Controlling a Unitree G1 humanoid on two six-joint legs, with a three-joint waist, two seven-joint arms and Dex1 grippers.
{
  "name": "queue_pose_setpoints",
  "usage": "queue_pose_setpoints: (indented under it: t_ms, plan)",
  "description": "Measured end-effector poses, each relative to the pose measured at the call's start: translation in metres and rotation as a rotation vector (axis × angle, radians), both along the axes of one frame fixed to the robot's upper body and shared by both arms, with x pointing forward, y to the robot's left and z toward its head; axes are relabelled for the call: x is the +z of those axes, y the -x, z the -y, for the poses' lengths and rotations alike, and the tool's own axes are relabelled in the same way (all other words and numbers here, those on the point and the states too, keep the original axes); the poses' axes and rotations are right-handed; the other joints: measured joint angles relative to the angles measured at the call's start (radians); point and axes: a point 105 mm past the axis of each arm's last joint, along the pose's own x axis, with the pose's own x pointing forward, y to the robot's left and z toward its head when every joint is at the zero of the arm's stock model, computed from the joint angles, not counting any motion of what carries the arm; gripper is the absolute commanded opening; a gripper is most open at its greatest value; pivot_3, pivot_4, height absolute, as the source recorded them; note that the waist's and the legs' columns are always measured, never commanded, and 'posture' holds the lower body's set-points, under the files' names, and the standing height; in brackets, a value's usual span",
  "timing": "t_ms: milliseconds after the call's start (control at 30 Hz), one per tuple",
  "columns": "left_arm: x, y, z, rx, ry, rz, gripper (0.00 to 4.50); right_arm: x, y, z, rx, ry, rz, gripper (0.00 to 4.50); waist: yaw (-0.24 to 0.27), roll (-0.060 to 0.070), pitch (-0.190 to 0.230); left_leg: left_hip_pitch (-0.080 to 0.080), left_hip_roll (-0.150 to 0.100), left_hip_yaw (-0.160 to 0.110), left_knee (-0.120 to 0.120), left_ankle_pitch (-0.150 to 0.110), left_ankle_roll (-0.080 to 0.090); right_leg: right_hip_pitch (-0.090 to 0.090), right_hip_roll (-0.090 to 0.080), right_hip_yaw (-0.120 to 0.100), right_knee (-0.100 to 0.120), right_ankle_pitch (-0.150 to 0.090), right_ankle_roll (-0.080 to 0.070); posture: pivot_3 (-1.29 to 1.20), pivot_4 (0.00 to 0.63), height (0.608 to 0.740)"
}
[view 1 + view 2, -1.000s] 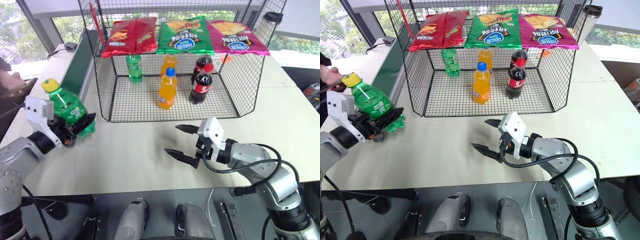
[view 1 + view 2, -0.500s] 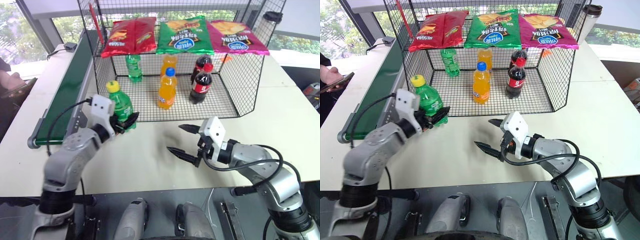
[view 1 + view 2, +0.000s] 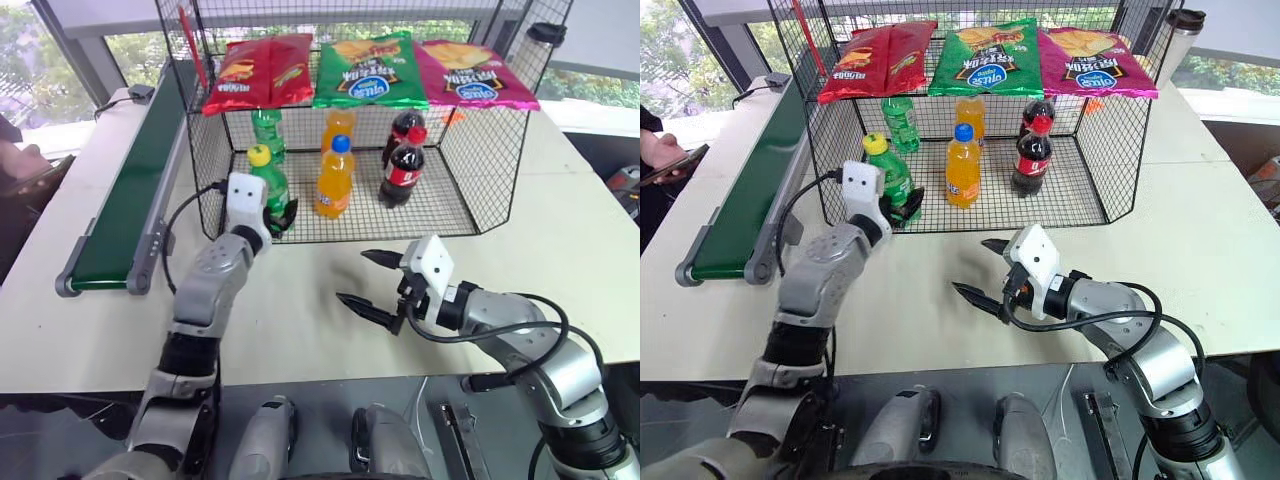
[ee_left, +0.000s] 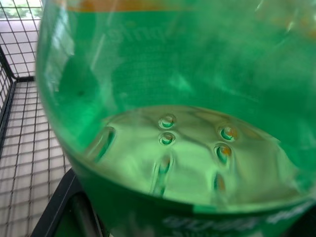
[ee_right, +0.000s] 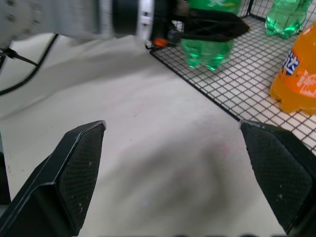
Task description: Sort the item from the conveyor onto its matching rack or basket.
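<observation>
The item, a clear-green bottle (image 3: 270,188) with a yellow cap, stands upright just inside the front left corner of the black wire-mesh basket (image 3: 455,215). My left gripper (image 3: 281,214) is shut on its lower half. In the left wrist view the bottle's green base (image 4: 173,98) is close up, with the basket's mesh floor (image 4: 24,148) beneath it. I cannot tell whether the base touches the mesh. My right gripper (image 3: 353,278) hovers open and empty over the table in front of the basket. The dark green conveyor (image 3: 125,195) runs along the left side of the table with nothing on it.
Inside the basket stand another green bottle (image 3: 267,125), two orange bottles (image 3: 334,180) and two cola bottles (image 3: 403,170). Chip bags (image 3: 365,70) lie on the tilted shelf above them. A person's hand holding a phone (image 3: 25,170) is at the far left.
My left arm has carried the green bottle from beside the conveyor to the right and forward, into the basket's front left corner. The right gripper has stayed put.
</observation>
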Motion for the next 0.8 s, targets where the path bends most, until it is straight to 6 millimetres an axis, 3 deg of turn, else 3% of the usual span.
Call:
queue_pose_setpoints:
  t_ms: [167,367,433,500,800]
  plan:
    - [0.0,-0.012,0.005,0.043,-0.014,0.011,2.75,0.0,-0.001,0.0,-0.008,0.0,0.001,4.5,-0.002,0.0,0.0,0.0,0.0,0.0,0.0,0.0,0.0,0.0,0.0,0.0,0.0,0.0,0.0,0.0,0.15,0.739]
    - [-0.016,-0.02,-0.002,0.12,-0.066,-0.026,2.75,0.002,0.001,-0.001,-0.017,0.007,0.001,4.5,-0.001,0.0,0.0,0.0,0.0,0.0,0.0,0.0,0.0,0.0,0.0,0.0,0.0,0.0,0.001,0.0,0.15,0.739]
    - [-0.021,-0.021,-0.006,0.143,-0.083,-0.04,3.79,0.002,0.002,-0.001,-0.018,0.009,0.002,4.5,-0.001,0.0,0.0,0.0,0.0,0.0,0.0,0.0,0.0,0.0,0.0,0.0,0.0,0.0,0.001,0.0,0.15,0.739]
    - [-0.019,-0.022,-0.007,0.152,-0.087,-0.032,4.45,0.002,0.001,-0.001,-0.024,0.011,0.0,4.5,-0.001,0.0,0.0,0.0,0.0,0.0,0.0,0.0,0.0,0.0,0.0,0.0,0.0,0.0,0.001,0.0,0.15,0.739]
    - [-0.004,-0.021,-0.004,0.127,-0.081,0.018,4.45,0.004,0.004,-0.003,-0.019,0.01,-0.011,4.5,-0.002,0.0,0.0,0.0,0.0,0.0,0.001,0.0,0.0,0.0,0.0,0.0,0.001,0.001,0.001,0.0,0.15,0.739]
